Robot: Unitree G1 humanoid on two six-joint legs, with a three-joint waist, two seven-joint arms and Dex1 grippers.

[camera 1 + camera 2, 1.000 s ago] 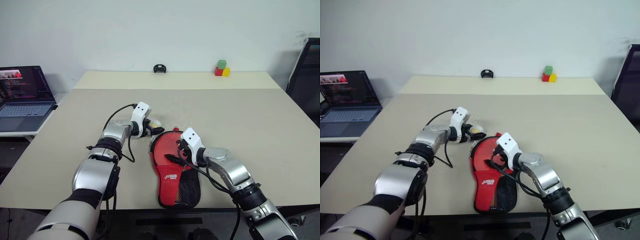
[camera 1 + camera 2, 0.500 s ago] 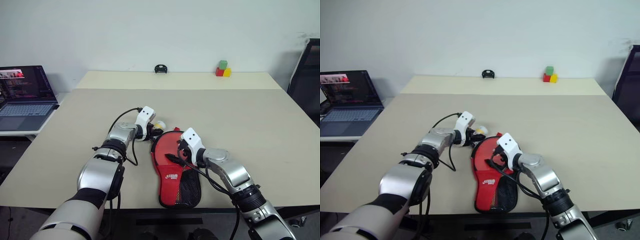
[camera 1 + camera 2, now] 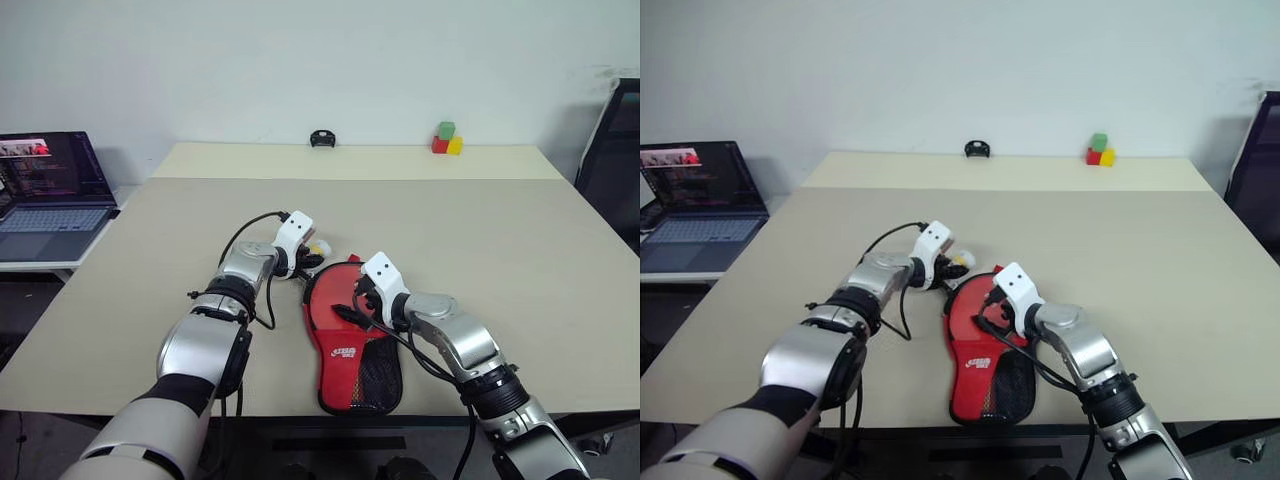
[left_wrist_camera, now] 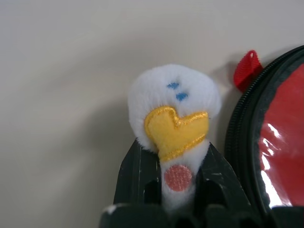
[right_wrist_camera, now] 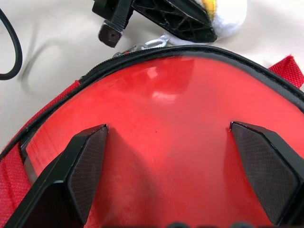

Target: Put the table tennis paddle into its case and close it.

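So nearest the robot, the red case (image 3: pixel 352 350) lies flat on the beige worktop (image 3: pixel 500 260), mesh pocket end toward the front edge, round end pointing away. The right claw (image 5: pixel 178 166) sits over that round end with its fingers spread wide, tips resting on or just above the glossy red surface, can't tell which. I can't make out the paddle separately from the red pouch. Just past the case's rim, the left claw (image 4: pixel 176 175) is pinched tight on a little white plush charm (image 4: pixel 175 114) with a yellow heart-shaped patch, linked by a small chain to the case. Far back: a black object (image 3: pixel 320 138), coloured blocks (image 3: pixel 445 139), and a laptop (image 3: pixel 50 195) off left.
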